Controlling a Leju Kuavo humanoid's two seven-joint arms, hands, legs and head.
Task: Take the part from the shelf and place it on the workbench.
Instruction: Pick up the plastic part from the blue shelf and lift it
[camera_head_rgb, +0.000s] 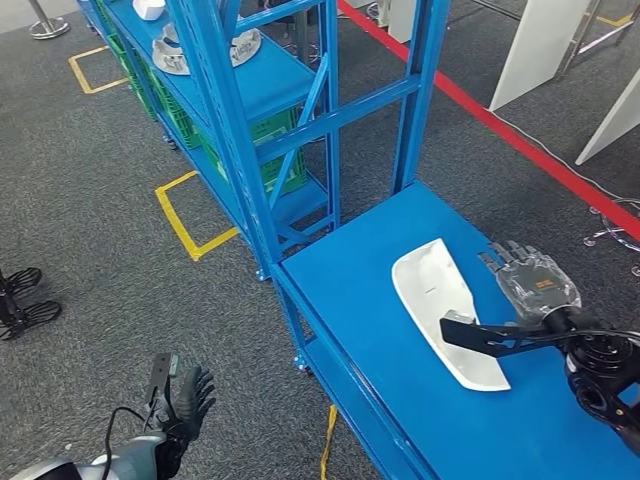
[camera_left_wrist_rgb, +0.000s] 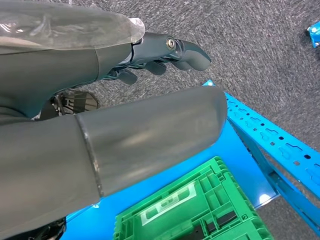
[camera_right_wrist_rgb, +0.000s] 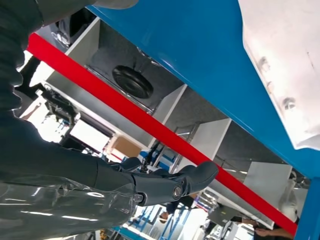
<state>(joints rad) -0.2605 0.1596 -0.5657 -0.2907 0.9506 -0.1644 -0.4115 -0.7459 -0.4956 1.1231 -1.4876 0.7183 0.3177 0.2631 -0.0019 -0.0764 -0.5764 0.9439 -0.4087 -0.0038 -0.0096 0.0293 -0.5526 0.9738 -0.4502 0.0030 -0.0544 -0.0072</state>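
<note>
Blue worktop: the steel worktop runs out from under the robot, flat and bare around the part; it carries the part and nothing else that I can see.
Shelf: the blue rack stands well off at the far end, with grey parts on its upper deck and green crates below.
Part: the white part lies flat on the worktop, near the edge on the robot's side, nothing touching it; by the look of it, the placing is done.
Handling: I'd judge it a thin moulded shell, light and stiff, with a smooth, glossy skin that could slide under fingers. One end is broad, the other narrows.
Where to hold: my call is the long edges near the middle, thumb under the rim and fingers over the top; a pinch at the narrow tip would let it swing.
Right hand: the right hand hovers just beside the part, over the worktop, fingers stretched out and apart, holding nothing.
Left hand: the left hand hangs low over the grey carpet, away from the worktop, fingers loosely spread, nothing in it.
</note>
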